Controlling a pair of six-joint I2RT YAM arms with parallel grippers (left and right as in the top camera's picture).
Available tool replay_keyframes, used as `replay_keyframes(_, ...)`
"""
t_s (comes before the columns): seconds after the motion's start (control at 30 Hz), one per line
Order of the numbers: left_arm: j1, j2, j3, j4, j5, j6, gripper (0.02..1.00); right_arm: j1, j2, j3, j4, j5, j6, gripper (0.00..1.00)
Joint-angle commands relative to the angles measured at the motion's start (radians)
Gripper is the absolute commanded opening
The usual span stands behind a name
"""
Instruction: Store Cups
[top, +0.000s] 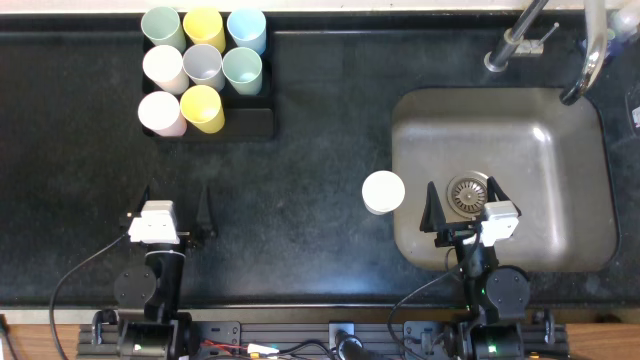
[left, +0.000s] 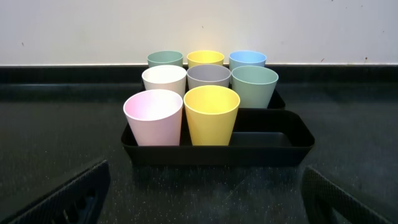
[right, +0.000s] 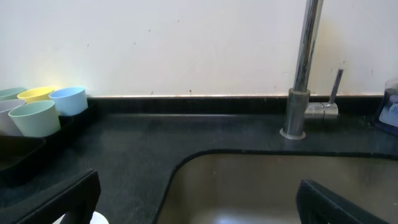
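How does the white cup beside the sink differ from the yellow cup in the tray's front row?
The white cup stands alone on the counter; the yellow cup sits in the black tray, beside a pink cup. One is white, the other yellow. Both are plain round cups.

Matt plastic, speckled stone, brushed steel.
The pastel cups look like smooth matt plastic and stand in a black plastic tray with a faint sheen. The worktop is dark, speckled and stone-like. At three o'clock the sink is brushed metal, its tap polished.
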Motion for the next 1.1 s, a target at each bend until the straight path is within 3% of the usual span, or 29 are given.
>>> replay_keyframes(0.03,-0.008,-0.012,-0.001,-0.003,0.003,-0.016,0.996,-0.003,-0.005,0.004,-0.008,-0.004,0.0,0.998)
replay_keyframes(0.2,-0.008,-0.012,-0.001,-0.003,0.003,-0.016,0.998,0.034,0.081,0.215,-0.214,-0.011,0.0,0.996)
replay_keyframes(0.33,-0.008,-0.012,-0.001,-0.003,0.003,-0.015,0.998,0.067,0.333,0.544,-0.47,-0.008,0.0,0.996)
replay_keyframes(0.43,-0.008,-0.012,-0.001,-0.003,0.003,-0.016,0.998,0.086,0.576,0.819,-0.709,0.001,0.0,0.998)
replay_keyframes(0.5,-0.008,-0.012,-0.001,-0.003,0.003,-0.015,0.998,0.111,0.895,1.087,-1.024,0.018,-0.001,0.998)
replay_keyframes(0.53,-0.008,-0.012,-0.001,-0.003,0.003,-0.016,0.998,0.112,0.968,1.125,-1.079,0.019,-0.001,0.996)
replay_keyframes(0.8,-0.008,-0.012,-0.001,-0.003,0.003,-0.016,0.998,0.117,1.366,1.166,-1.129,0.014,-0.081,0.998)
replay_keyframes(0.97,-0.008,-0.012,-0.001,-0.003,0.003,-0.015,0.998,0.131,1.45,1.167,-1.125,-0.065,-0.214,0.998)
replay_keyframes(1.1,-0.008,-0.012,-0.001,-0.003,0.003,-0.015,0.998,0.164,1.462,1.172,-1.128,-0.071,-0.294,0.998)
